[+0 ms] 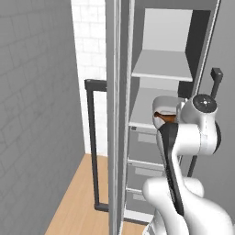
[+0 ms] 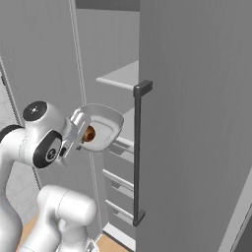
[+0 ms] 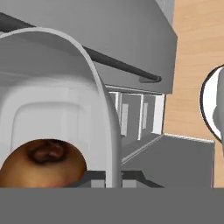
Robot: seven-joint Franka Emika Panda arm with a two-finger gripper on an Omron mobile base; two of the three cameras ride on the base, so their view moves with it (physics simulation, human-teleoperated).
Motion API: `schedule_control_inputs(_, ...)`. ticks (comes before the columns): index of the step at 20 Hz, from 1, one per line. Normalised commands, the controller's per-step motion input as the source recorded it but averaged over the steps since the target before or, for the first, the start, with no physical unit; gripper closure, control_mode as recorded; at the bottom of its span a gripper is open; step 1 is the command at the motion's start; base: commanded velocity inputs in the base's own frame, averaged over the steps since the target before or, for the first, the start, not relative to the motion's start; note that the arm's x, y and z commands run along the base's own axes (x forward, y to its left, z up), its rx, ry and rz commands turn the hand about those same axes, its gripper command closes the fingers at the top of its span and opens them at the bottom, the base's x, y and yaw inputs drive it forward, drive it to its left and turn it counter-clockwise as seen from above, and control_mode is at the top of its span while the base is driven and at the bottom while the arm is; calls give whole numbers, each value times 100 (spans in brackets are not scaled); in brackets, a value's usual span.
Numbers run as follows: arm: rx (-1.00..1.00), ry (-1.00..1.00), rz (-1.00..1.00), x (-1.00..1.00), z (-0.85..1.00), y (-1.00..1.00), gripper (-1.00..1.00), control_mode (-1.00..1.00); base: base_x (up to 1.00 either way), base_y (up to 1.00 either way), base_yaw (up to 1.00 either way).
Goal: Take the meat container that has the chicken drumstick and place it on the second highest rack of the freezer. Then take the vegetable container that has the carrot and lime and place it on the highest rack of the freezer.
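- Freezer [image 1: 160, 69] stands open; door [image 2: 197, 123] with its long dark bar handle [image 2: 138, 152] swung out to the right in the right base view.
- Two white shelves inside: highest rack [image 1: 163, 66] bare, second rack [image 1: 147, 108] just below it, grey drawers [image 1: 142, 160] underneath.
- Hand [image 2: 74, 135] closed tight on the near rim of the white meat container [image 2: 101, 127], holding it off any surface and tipped, the open side facing back toward the arm.
- Chicken drumstick [image 2: 88, 134] sits inside the container, low at the end nearest the hand; the hand view shows its glossy brown surface [image 3: 41, 162] against the container's white wall [image 3: 61, 105].
- Container hangs in front of the freezer opening at about the level of the second rack; left base view shows it [image 1: 166, 108] at that shelf's near edge, partly hidden by the arm. Cannot tell whether it touches the shelf.
- Wood floor [image 1: 75, 197] below.
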Motion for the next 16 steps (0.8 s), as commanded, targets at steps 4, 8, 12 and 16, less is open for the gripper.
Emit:
schedule_control_inputs(4, -1, -9, 0, 57, -61, -7, 100, -100, 0, 0, 0)
schedule_control_inputs(8, -2, -2, 0, 68, -57, -4, 100, -100, 0, 0, 0)
schedule_control_inputs(12, 0, 0, 0, 78, -33, -25, 100, -100, 0, 0, 0)
schedule_control_inputs(16, 0, 2, 0, 68, -9, -29, 100, -100, 0, 0, 0)
